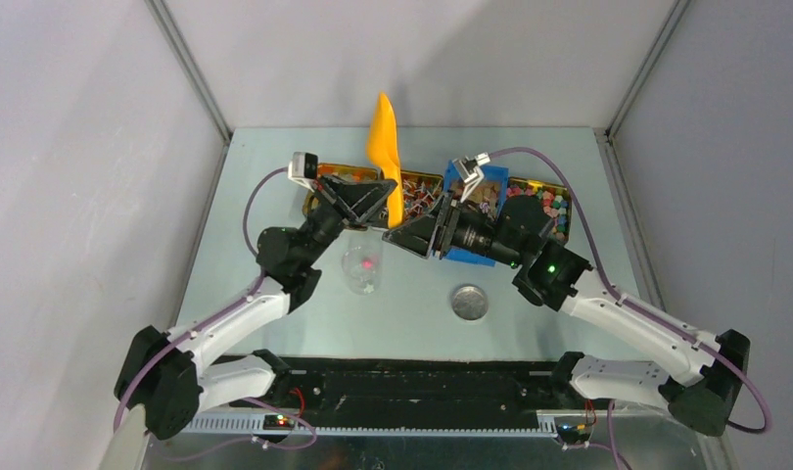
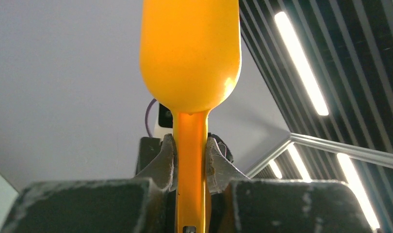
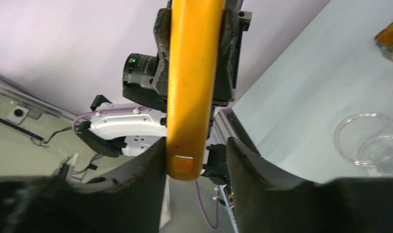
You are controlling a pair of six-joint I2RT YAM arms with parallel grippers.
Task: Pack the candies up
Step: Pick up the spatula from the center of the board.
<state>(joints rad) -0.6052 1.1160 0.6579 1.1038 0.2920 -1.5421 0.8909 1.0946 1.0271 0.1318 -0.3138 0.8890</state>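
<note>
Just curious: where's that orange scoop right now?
Top view: the orange scoop stands upright in mid-air by the candy tray at the table's far side, its handle clamped in the left gripper.

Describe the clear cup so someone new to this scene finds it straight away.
On the pale green table, look in front of the long tray of candies at the back, just left of centre. The clear cup stands there, upright and see-through, unlike the flat round silver lid to its right.

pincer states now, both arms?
Left pincer: closed on scoop handle.
Right pincer: open, fingers either side of the handle's end.
</note>
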